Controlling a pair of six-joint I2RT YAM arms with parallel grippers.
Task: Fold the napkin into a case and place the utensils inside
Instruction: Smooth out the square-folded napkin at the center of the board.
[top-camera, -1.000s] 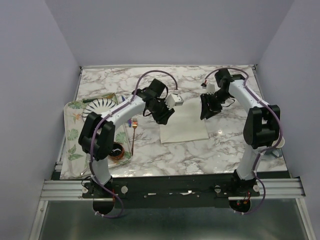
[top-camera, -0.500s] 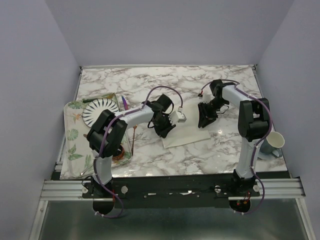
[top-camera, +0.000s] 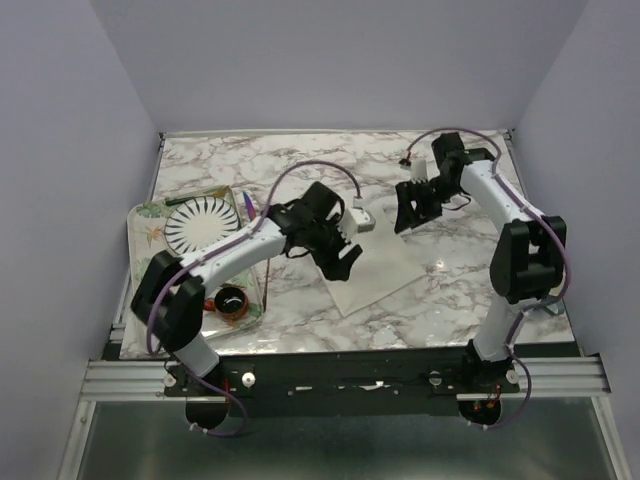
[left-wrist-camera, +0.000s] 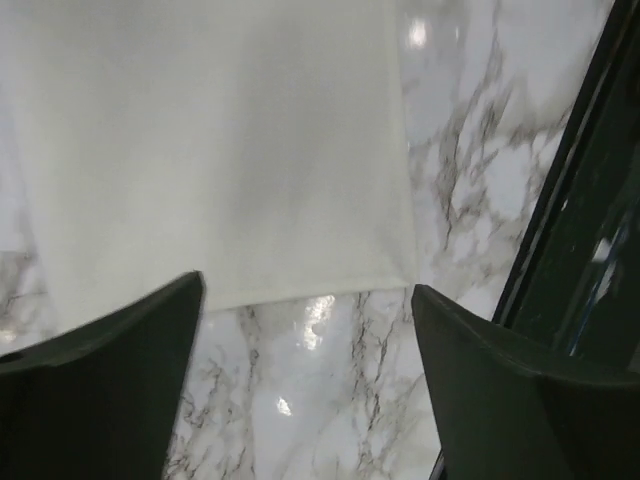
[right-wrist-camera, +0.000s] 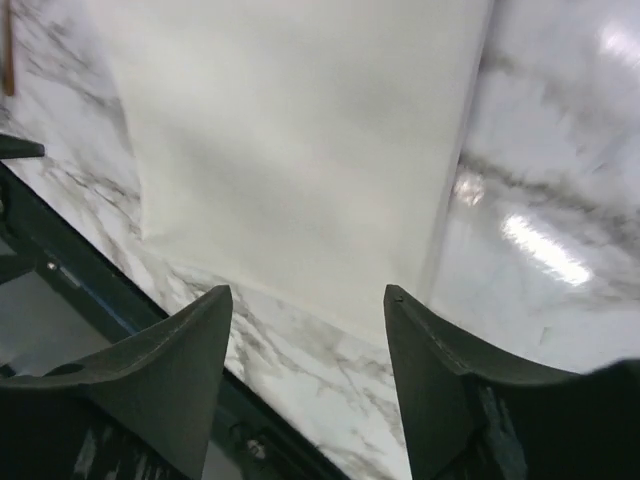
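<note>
free: bare marble table is seen right of the flat napkin and along the far side | gap: open room is seen between the left gripper and the right gripper | blocked: the left side is filled by the tray, striped plate and small bowl | edges: the table is closed in by walls on three sides

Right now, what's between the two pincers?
The napkin, lying flat. The top view shows it stretching from under the left pincer to below the right pincer.
</note>
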